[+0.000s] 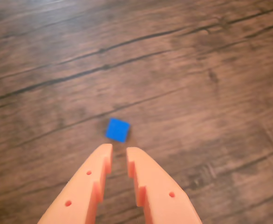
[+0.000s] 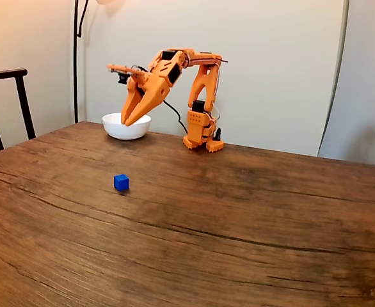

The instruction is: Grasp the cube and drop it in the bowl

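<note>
The small bright-blue cube [image 1: 117,129] lies on the wooden table, just beyond my fingertips in the wrist view. In the fixed view the cube [image 2: 121,182] sits alone on the left-centre of the table. My orange gripper [image 1: 119,150] is held in the air well above the table, pointing down, and its fingers stand almost together with only a thin slit and nothing between them. The white bowl [image 2: 115,129] stands at the back left, and in the fixed view my gripper [image 2: 127,121] hangs in front of it.
The arm's orange base [image 2: 201,135] stands at the back of the table [image 2: 251,217] near the wall. A dark chair [image 2: 8,102] stands at the left edge, and a lamp pole [image 2: 76,57] rises behind it.
</note>
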You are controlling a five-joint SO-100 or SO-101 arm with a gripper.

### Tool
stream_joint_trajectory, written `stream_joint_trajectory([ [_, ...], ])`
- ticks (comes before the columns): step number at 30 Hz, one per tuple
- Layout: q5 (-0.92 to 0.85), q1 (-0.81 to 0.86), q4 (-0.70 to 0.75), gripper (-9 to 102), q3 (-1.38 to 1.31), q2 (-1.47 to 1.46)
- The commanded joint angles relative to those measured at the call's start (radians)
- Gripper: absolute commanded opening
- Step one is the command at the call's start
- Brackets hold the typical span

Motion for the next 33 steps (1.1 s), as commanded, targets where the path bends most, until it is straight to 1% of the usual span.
stream_joint_trajectory([
  [1,-0.026,-0.015,-0.032,4,-0.052,-0.018],
  [2,-0.038,-0.017,-0.032,5,-0.052,-0.029],
  [4,-0.06,-0.032,-0.032,12,-0.052,-0.054],
  [7,-0.092,-0.051,-0.034,28,-0.052,-0.092],
  [10,-0.097,-0.067,-0.052,40,-0.051,-0.117],
  [15,-0.097,-0.094,-0.166,52,-0.037,-0.178],
  [21,-0.101,-0.127,-0.278,59,-0.052,-0.324],
  [25,-0.16,-0.147,-0.307,59,-0.052,-0.405],
  [29,-0.16,-0.17,-0.337,58,-0.052,-0.445],
  [33,-0.161,-0.179,-0.337,58,-0.052,-0.465],
])
